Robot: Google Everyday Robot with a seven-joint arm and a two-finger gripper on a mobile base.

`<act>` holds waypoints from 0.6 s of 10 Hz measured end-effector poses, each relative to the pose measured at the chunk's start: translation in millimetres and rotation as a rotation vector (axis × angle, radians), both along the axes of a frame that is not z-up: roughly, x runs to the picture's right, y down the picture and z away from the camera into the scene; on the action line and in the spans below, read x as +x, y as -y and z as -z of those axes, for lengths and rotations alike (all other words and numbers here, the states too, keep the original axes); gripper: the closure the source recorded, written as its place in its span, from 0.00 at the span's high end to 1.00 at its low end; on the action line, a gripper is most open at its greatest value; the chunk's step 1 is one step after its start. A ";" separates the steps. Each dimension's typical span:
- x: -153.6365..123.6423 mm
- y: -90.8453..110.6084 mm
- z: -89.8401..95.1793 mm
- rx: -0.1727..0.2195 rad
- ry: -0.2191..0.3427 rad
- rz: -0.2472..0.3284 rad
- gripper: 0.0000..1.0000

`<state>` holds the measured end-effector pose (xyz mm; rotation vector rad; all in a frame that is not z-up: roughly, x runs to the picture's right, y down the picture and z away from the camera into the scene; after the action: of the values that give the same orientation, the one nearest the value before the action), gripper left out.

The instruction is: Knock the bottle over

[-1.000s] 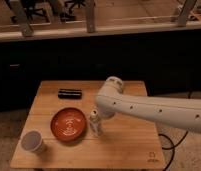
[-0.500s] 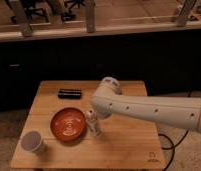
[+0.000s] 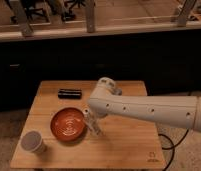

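A: What is on the wooden table (image 3: 119, 145)?

B: A round, shiny reddish-brown plate (image 3: 68, 124), a pale cup (image 3: 32, 141) at the front left, and a flat black bar (image 3: 70, 93) at the back.

A: Where is the bottle (image 3: 93, 125)?

B: Just right of the plate. It is slim and white. It leans now; before, it stood straighter.

A: And the gripper (image 3: 89, 114)?

B: Right at the bottle's top, under the smooth white arm (image 3: 149, 111). The arm has moved a little left. I cannot tell if it is holding anything.
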<state>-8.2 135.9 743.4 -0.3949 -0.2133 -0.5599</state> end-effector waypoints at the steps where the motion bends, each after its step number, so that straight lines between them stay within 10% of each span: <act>1: -1.0 1.9 -0.7 0.007 0.002 0.001 0.00; 6: -11.5 8.8 -3.6 0.037 0.014 0.017 0.00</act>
<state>-19.7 127.1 747.0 -0.3573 -0.2128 -0.5824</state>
